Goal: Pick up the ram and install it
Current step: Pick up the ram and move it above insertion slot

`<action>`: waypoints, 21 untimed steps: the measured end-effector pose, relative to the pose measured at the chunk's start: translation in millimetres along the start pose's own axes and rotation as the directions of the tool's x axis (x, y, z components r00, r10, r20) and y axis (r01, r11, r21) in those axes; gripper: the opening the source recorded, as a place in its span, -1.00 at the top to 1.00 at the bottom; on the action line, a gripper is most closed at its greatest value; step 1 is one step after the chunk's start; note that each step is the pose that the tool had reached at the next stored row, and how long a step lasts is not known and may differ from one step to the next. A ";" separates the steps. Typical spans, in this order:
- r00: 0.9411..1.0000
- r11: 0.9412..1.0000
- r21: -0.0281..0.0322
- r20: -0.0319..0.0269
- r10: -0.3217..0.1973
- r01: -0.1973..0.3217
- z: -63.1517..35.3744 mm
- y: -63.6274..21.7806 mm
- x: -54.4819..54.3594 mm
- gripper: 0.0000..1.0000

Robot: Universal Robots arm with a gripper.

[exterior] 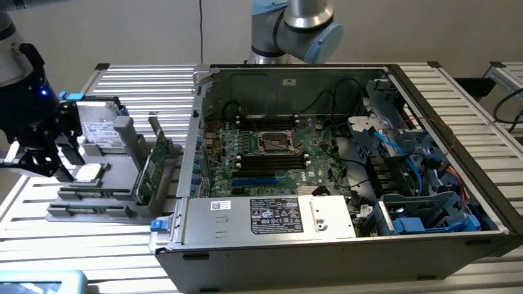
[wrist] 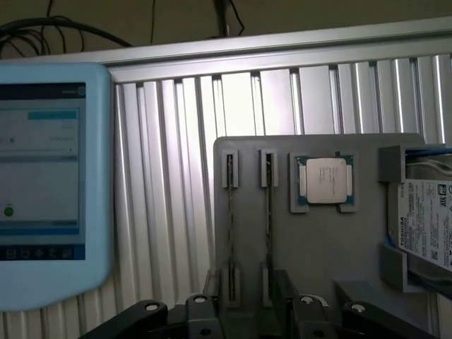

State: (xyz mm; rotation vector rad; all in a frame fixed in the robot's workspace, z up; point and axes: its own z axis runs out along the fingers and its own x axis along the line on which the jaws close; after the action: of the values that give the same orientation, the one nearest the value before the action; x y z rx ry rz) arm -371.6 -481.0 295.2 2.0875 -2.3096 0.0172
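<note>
My gripper (exterior: 37,164) hangs released, empty, at the edge of the holder (wrist: 332,247), bare bench (wrist: 169,176) slats open beside it. The ram (wrist: 268,219) stands on edge in the holder's slots, just beside the CPU (wrist: 326,181); the drive (wrist: 427,219) fills the end bay.

The arm (exterior: 23,92) hangs at the exterior view's left, wrist pointing down, jaws part open.
</note>
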 end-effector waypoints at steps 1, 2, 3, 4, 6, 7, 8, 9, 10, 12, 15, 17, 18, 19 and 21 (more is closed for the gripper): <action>1.000 1.000 0.000 0.000 0.000 0.000 1.9 -0.1 0.0 0.16; 1.000 1.000 0.000 0.000 0.000 0.000 3.7 -0.1 -0.1 0.16; 1.000 1.000 0.000 0.000 0.000 0.000 5.6 -0.2 -0.1 0.16; 1.000 1.000 0.000 0.000 0.000 0.000 7.3 -0.2 -0.1 0.16; 1.000 1.000 0.000 0.000 0.000 0.000 11.0 -0.2 -0.1 0.16; 1.000 1.000 0.000 0.000 0.000 0.000 12.7 -0.2 -0.1 0.16; 1.000 1.000 0.000 0.000 0.000 0.000 14.6 -0.3 -0.1 0.16; 1.000 1.000 0.000 0.000 0.000 0.000 16.4 -0.3 -0.2 0.16; 1.000 1.000 0.000 0.000 0.000 0.000 18.2 -0.3 -0.2 0.16; 1.000 1.000 0.000 0.000 -0.001 0.001 21.8 -1.4 -0.3 0.16; 1.000 1.000 0.000 0.000 0.000 0.000 27.4 -3.1 -0.7 0.16; 1.000 1.000 0.000 0.000 -0.001 0.001 30.9 -3.3 0.4 0.16; 1.000 1.000 0.000 0.000 -0.001 0.001 32.8 -3.5 1.4 0.16; 1.000 1.000 0.000 0.000 -0.001 0.001 34.7 -3.5 1.8 0.16; 1.000 1.000 0.000 0.000 -0.001 0.001 38.3 -3.7 2.9 0.16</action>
State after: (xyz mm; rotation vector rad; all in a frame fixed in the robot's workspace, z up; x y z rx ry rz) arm -368.7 -485.3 256.9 2.0886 -2.3090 0.0168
